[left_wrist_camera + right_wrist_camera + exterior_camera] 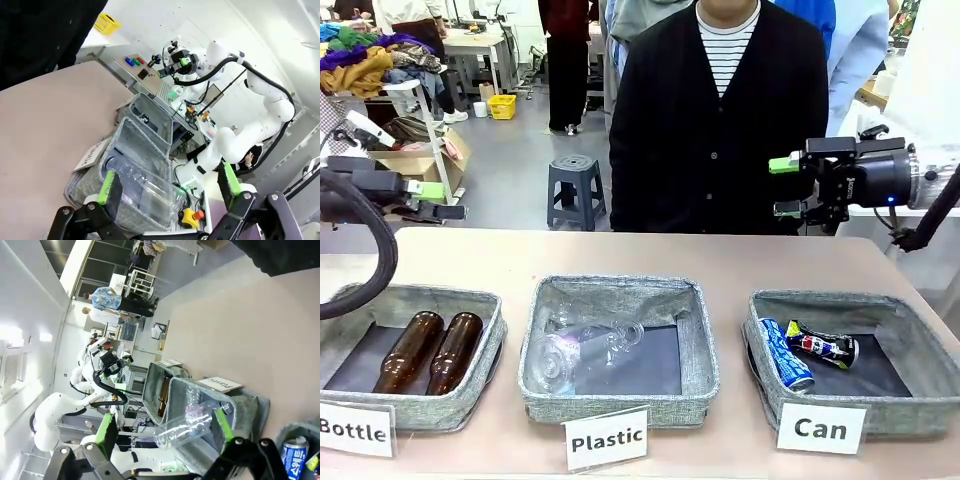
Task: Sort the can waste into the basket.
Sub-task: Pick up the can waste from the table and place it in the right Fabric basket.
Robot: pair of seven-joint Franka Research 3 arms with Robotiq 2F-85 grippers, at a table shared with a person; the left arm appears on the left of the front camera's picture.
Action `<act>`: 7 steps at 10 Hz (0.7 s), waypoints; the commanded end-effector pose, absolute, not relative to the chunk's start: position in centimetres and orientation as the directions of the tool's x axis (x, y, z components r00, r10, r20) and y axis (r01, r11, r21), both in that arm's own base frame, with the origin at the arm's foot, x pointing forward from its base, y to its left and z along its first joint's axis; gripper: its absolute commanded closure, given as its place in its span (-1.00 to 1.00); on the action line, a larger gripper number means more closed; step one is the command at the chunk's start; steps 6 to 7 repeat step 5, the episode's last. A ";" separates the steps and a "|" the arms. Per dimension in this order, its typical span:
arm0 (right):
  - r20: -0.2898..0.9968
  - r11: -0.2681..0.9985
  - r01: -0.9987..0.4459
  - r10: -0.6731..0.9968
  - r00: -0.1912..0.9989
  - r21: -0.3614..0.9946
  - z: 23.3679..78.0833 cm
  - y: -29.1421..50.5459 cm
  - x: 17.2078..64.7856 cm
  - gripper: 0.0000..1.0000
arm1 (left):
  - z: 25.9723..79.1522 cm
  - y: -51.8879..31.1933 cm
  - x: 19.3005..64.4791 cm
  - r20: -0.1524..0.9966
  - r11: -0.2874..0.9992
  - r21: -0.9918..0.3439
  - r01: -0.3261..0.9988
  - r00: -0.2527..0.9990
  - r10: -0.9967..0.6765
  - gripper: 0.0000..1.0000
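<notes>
Nearest the front camera stands the white "Can" sign (820,428), propped against the front wall of the basket (910,345), the rightmost of three grey fabric bins on the table (720,262). Both pieces of can waste lie inside it on the dark lining: the blue can (785,352) with white print lies toward the basket's left side, running front to back, and the dark can (823,345) with blue, red and yellow-green marks lies just right of it, touching or nearly touching at the far end. The blue can (295,456) also shows at the bottom right corner of the right wrist view.

The middle bin (620,345), signed "Plastic" (607,439), holds clear plastic bottles (582,352). The left bin (410,355), signed "Bottle" (355,430), holds two brown glass bottles (428,352) lying side by side.

The right gripper (783,187) hangs in the air above and behind the basket, pointing toward the middle of the table, its green-padded fingers (783,165) spread apart with nothing between them. The left gripper (440,200) hovers over the far left of the table, likewise spread and holding nothing; its own wrist view shows its fingers (106,187) parted wide, pointing toward the plastic bin.

A person in a dark cardigan (720,120) over a striped top stands at the far side of the table.
</notes>
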State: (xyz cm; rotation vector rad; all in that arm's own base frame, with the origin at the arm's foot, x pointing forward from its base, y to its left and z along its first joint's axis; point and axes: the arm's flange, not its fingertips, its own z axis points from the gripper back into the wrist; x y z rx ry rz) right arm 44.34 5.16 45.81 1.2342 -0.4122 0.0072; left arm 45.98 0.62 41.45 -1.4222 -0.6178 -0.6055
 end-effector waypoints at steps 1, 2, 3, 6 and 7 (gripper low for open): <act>0.309 0.334 -0.228 -0.214 0.927 0.915 45.9 5.1 44.2 -1.00 | 41.3 0.9 45.7 0.699 0.065 -0.712 0.699 0.714 -0.020 -1.00; 0.309 0.334 -0.228 -0.214 0.927 0.915 45.9 5.1 44.2 -1.00 | 41.3 0.9 45.7 0.699 0.065 -0.712 0.699 0.714 -0.020 -1.00; 0.309 0.334 -0.228 -0.214 0.927 0.915 45.9 5.1 44.2 -1.00 | 41.3 0.9 45.7 0.699 0.065 -0.712 0.699 0.714 -0.020 -1.00; 0.309 0.334 -0.228 -0.214 0.927 0.915 45.9 5.1 44.2 -1.00 | 41.3 0.9 45.7 0.699 0.065 -0.712 0.699 0.714 -0.020 -1.00; 0.309 0.334 -0.228 -0.214 0.927 0.915 45.9 5.1 44.2 -1.00 | 41.3 0.9 45.7 0.699 0.065 -0.712 0.699 0.714 -0.020 -1.00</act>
